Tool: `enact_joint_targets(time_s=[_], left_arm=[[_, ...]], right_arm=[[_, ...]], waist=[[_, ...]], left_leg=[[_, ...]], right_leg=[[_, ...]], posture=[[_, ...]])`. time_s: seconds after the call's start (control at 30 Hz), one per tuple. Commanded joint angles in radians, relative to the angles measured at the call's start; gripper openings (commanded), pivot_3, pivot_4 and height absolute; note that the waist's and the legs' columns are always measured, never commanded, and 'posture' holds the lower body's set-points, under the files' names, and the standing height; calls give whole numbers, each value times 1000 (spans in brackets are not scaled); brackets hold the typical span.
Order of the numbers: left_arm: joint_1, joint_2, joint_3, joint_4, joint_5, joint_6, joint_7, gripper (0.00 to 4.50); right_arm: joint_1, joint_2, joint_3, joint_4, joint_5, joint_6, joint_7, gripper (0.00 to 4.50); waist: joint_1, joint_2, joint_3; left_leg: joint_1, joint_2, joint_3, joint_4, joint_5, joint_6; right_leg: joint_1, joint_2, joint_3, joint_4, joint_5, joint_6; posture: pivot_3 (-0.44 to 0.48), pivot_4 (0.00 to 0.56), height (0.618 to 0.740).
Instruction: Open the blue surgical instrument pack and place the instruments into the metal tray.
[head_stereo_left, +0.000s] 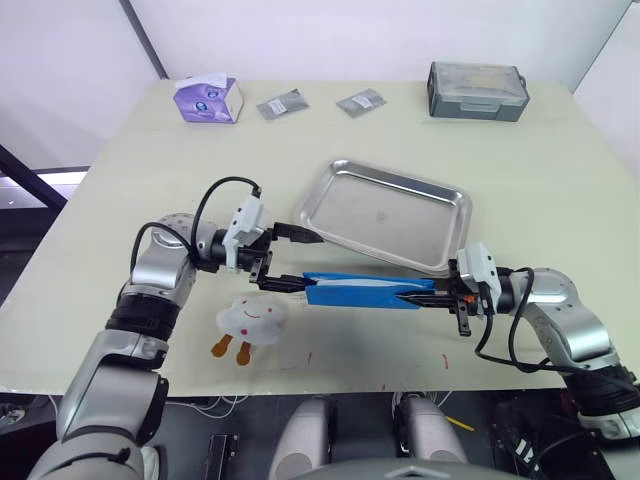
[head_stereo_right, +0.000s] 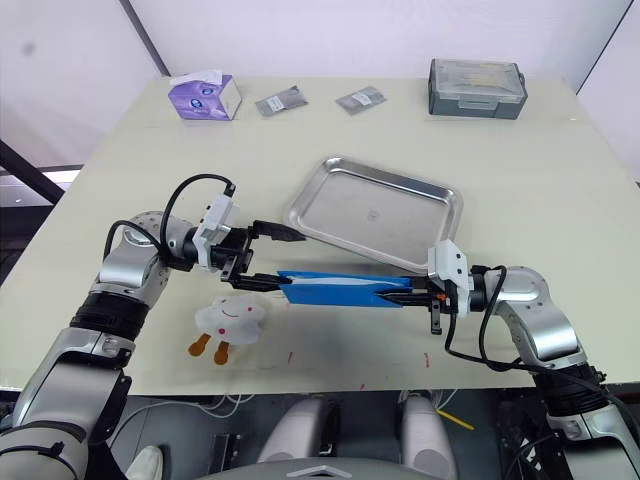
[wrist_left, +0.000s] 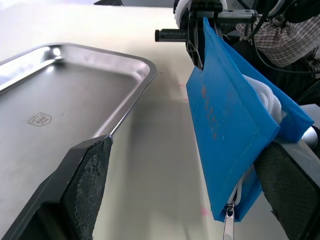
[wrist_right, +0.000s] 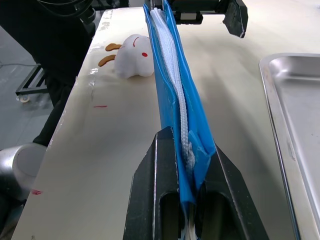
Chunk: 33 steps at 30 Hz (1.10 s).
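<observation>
Right gripper (wrist_right: 189, 200) was clamped on one end of the pack (head_stereo_left: 360, 291), left gripper (head_stereo_left: 285, 257) gaped open at its other end, tray (head_stereo_left: 340, 180) just beyond.

Left pincer (head_stereo_left: 287, 258) spread wide, right pincer (head_stereo_left: 425, 295) clamped tight

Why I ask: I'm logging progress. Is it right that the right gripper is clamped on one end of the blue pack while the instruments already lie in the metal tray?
Not quite: the metal tray is bare in the left eye view. The right gripper does clamp the blue pack.
</observation>
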Motion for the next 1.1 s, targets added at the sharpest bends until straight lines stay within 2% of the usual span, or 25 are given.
enact_joint_targets(time_s=[0.03, 0.2, 0.23, 0.3, 0.33, 0.67, 0.77, 0.9, 0.97, 1.0, 1.03, 1.1], left_arm=[[-5, -4, 16, -19, 0, -3, -46, 3743], [10, -9, 9, -28, -3, 3, -46, 1385], [15, -10, 7, -32, -4, 2, -46, 1116], [25, -13, 3, -38, -8, 4, -46, 241], [31, -12, -1, -43, -11, 5, -46, 107], [78, -41, -13, -44, 9, -4, -46, 107], [84, -46, -8, -29, 28, -18, -46, 0], [88, -54, 1, -19, 39, -21, -46, 0], [90, -55, 1, -20, 40, -22, -46, 0], [91, -56, 1, -20, 40, -23, -46, 0], [90, -57, 2, -19, 41, -24, -46, 0], [88, -61, 7, -14, 43, -24, -46, 0]], right_arm=[[-11, -1, -13, -21, 15, -5, 0, 0], [-7, -2, -10, -21, 10, -6, -4, 0], [-5, -2, -9, -20, 4, -7, -8, 0], [-3, -3, -7, -18, -5, -11, -13, 0], [-1, -5, -5, -17, -10, -12, -15, 0], [18, -25, -16, -62, -21, 42, -53, 0], [27, -45, -31, -83, -27, 54, -72, 1006], [55, -67, -56, -136, 14, 85, -76, 2779], [86, -94, -79, -182, 48, 118, -73, 3814], [98, -103, -89, -199, 54, 122, -74, 4161], [106, -107, -100, -211, 58, 123, -84, 4419], [119, -126, -125, -238, 90, 155, -89, 4419]], waist=[[0, 0, 0], [0, 0, 0], [0, 0, 0], [0, 0, 0], [0, 0, 0], [1, 0, 0], [1, 0, 0], [2, 0, 0], [2, 0, 0], [2, 0, 0], [3, 0, 0], [3, 0, 0]], left_leg=[[0, 0, 0, 0, 0, 0], [0, 0, 0, 0, 0, 0], [0, 0, 0, 0, 0, 0], [0, 0, 0, 0, 0, 0], [0, 0, 0, 0, 0, 0], [0, 0, 0, 0, 0, 0], [0, 0, 0, 0, 0, 0], [0, 0, 0, 0, -1, 1], [0, 0, 0, 0, -1, 2], [0, 0, 0, 0, -1, 3], [0, 0, 0, 0, -2, 3], [0, 0, 0, 0, -2, 3]], right_leg=[[0, 0, 0, 0, 0, 0], [0, 0, 0, 0, 0, 0], [0, 0, 0, 0, 0, 0], [0, 0, 0, 0, 0, 0], [0, 0, 0, 0, 0, 0], [0, 0, 0, 0, 0, 0], [0, 0, 0, 0, 0, 0], [0, 0, 0, 0, 0, 0], [0, 0, 0, 0, 0, 0], [0, 0, 0, 0, 0, 0], [0, 0, 0, 0, 0, 0], [0, -1, 0, 0, 0, 0]], posture=[[0, 150, 734], [0, 150, 734], [0, 150, 734], [0, 150, 734], [0, 150, 734], [0, 150, 734], [0, 150, 734], [0, 150, 734], [0, 150, 734], [0, 150, 734], [0, 150, 734], [0, 150, 734]])
